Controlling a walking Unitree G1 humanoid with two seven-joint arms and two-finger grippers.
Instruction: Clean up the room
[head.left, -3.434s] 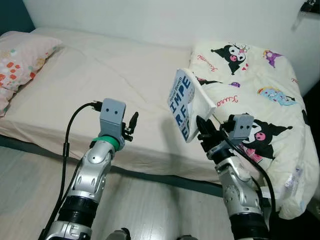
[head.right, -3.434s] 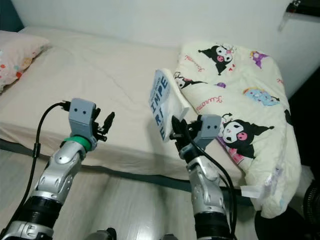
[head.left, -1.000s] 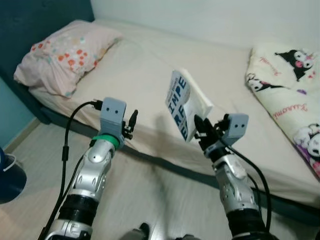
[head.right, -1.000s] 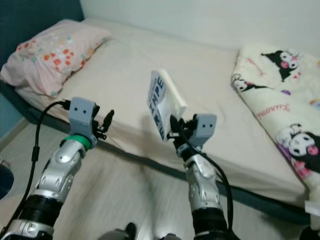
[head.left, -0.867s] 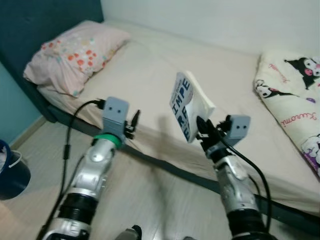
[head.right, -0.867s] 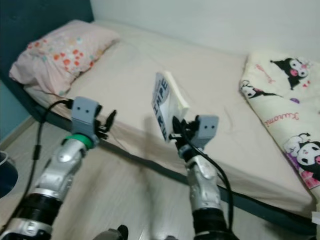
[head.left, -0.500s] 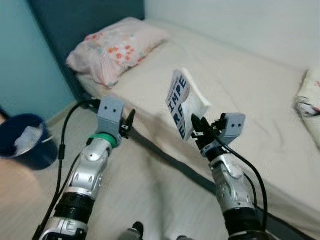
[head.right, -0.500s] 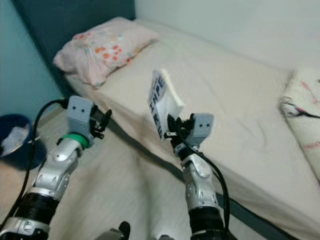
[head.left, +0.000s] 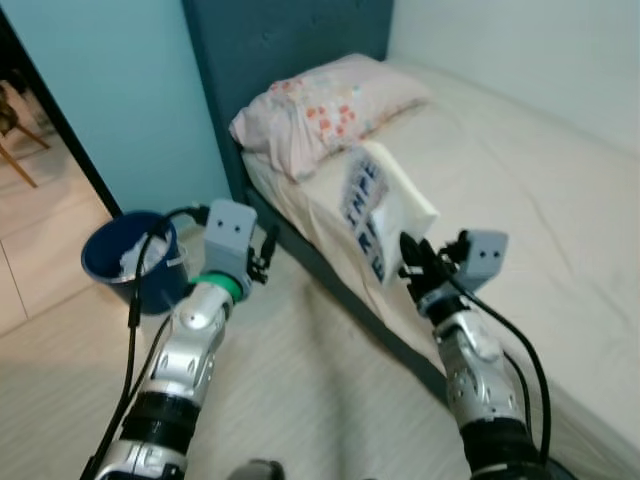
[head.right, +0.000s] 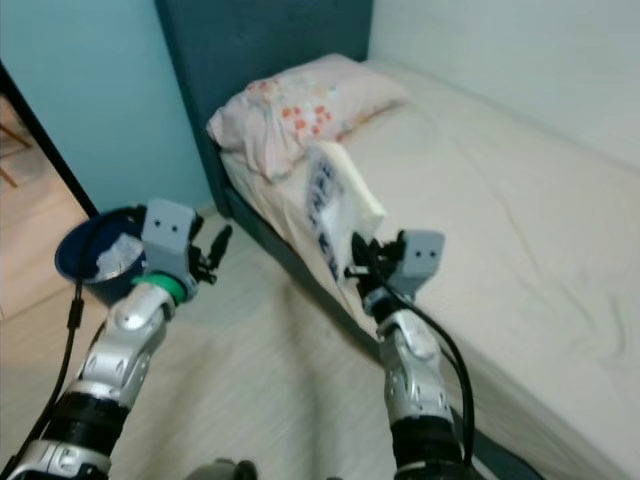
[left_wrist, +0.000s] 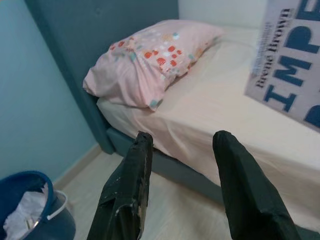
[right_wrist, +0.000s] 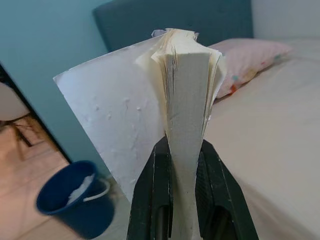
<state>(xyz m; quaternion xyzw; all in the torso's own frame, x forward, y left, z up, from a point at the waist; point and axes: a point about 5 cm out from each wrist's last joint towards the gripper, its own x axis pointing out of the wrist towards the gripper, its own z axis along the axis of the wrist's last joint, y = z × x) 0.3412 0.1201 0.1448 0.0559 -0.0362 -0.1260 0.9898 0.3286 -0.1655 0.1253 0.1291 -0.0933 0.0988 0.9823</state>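
Change of view: the head camera has swung toward the head end of the bed (head.left: 560, 190); the cartoon-print quilt seen earlier is out of frame, and the pillow (head.left: 325, 105), headboard (head.left: 270, 50) and a blue bin (head.left: 135, 262) have come in.
Book: the book (head.left: 378, 212) stays upright above the bed's near edge, just below the pillow corner, clamped at its lower end by the right gripper (right_wrist: 179, 175), whose two fingers press its page block from either side.
Left gripper: the left gripper (left_wrist: 182, 172) carries nothing, fingers apart, raised over the floor (head.left: 300, 390) between bin and bed edge.
Meaning for the task: judged from the turn, the robot is carrying the book off the bed toward wherever it belongs; that place is not yet visible.
Hard to make out: the head views are blurred and the cover lettering is cut off. The bin holds pale crumpled material, probably paper. A doorway (head.left: 30, 150) at the far left is cropped.
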